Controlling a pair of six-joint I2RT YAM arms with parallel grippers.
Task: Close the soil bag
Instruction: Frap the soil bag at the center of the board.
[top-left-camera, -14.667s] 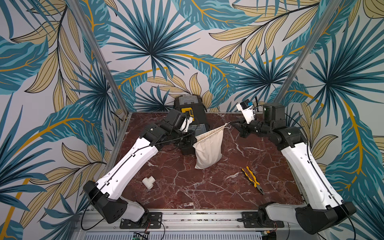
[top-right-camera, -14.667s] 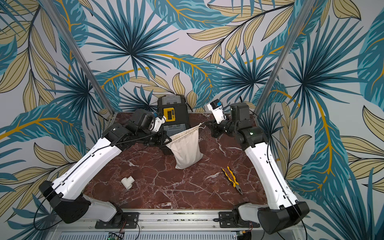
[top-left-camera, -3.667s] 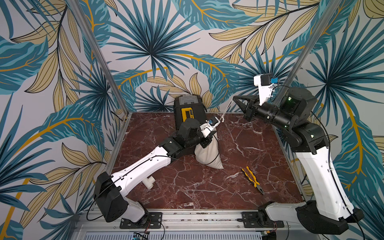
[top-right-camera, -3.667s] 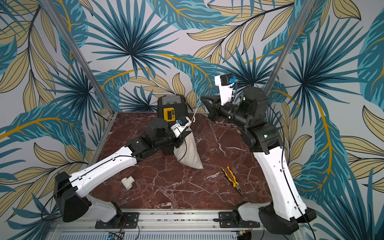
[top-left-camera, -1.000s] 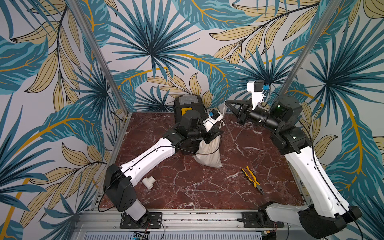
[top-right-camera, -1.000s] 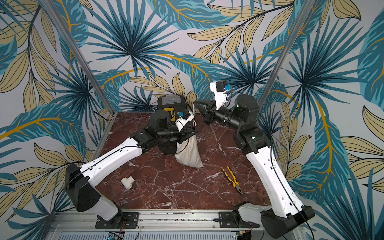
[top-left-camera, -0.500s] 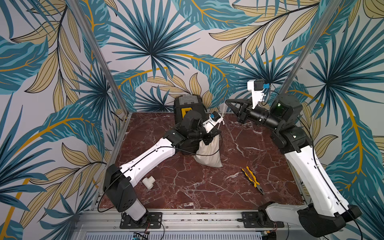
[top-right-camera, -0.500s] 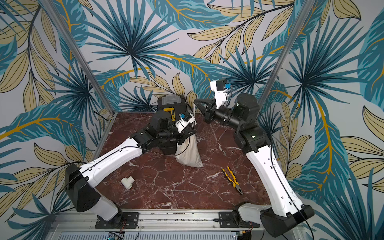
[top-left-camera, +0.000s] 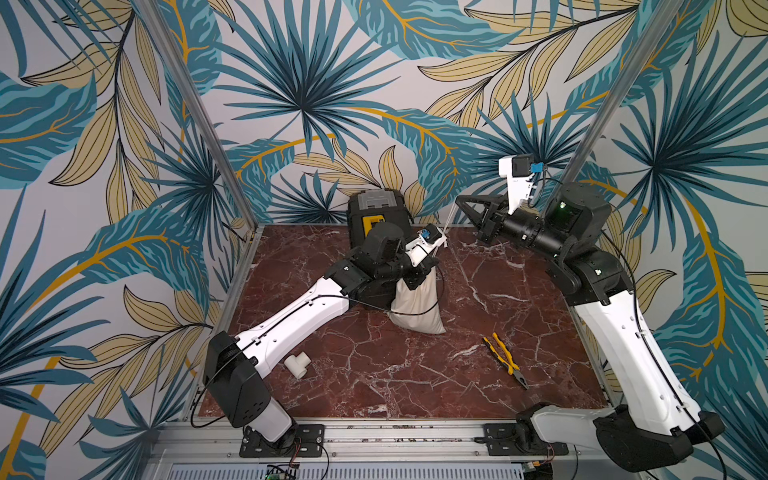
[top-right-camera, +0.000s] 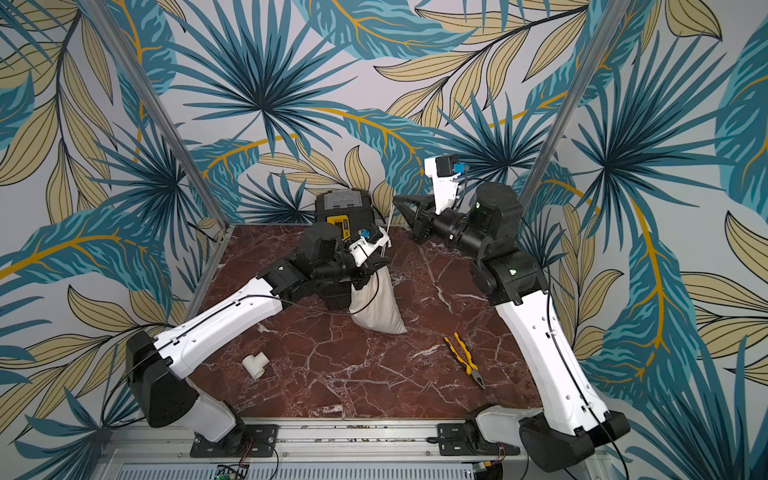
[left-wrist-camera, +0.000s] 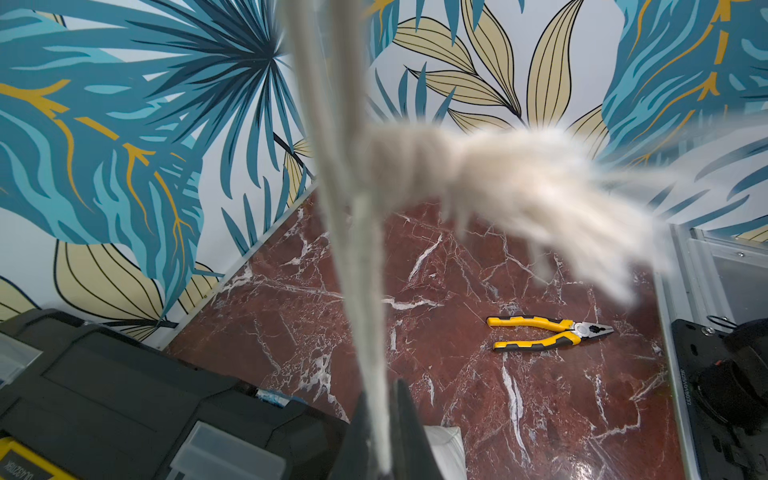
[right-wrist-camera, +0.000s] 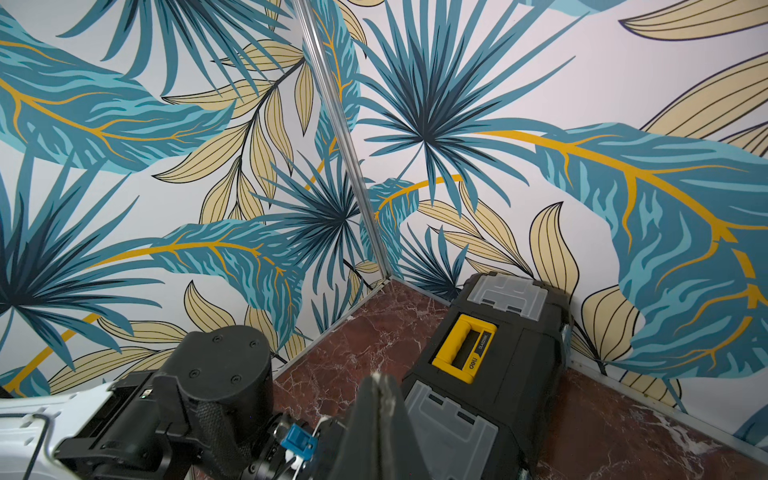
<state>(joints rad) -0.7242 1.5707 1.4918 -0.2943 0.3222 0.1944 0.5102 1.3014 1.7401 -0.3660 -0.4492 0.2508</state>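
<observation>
The soil bag (top-left-camera: 417, 309) (top-right-camera: 378, 311), a cream cloth sack, leans on the red marble with its gathered neck up. My left gripper (top-left-camera: 426, 269) (left-wrist-camera: 380, 399) sits right at that neck, shut on the bag's cord (left-wrist-camera: 365, 291). A knot with a frayed end (left-wrist-camera: 490, 174) hangs blurred close to the left wrist camera. The thin cord (top-left-camera: 446, 218) (top-right-camera: 388, 224) runs up from the neck to my right gripper (top-left-camera: 458, 200) (right-wrist-camera: 380, 380). It hangs raised above the table's back and is shut on the cord, with pale fibres showing at the tips.
A black toolbox (top-left-camera: 376, 210) (right-wrist-camera: 490, 353) with a yellow handle stands at the back wall, just behind the bag. Yellow-handled pliers (top-left-camera: 505, 359) (left-wrist-camera: 544, 332) lie at the front right. A white pipe tee (top-left-camera: 298, 364) lies near the left arm's base.
My left gripper's jaws have closed on the cord at the bag's neck. The right gripper has stayed shut and moved higher.
</observation>
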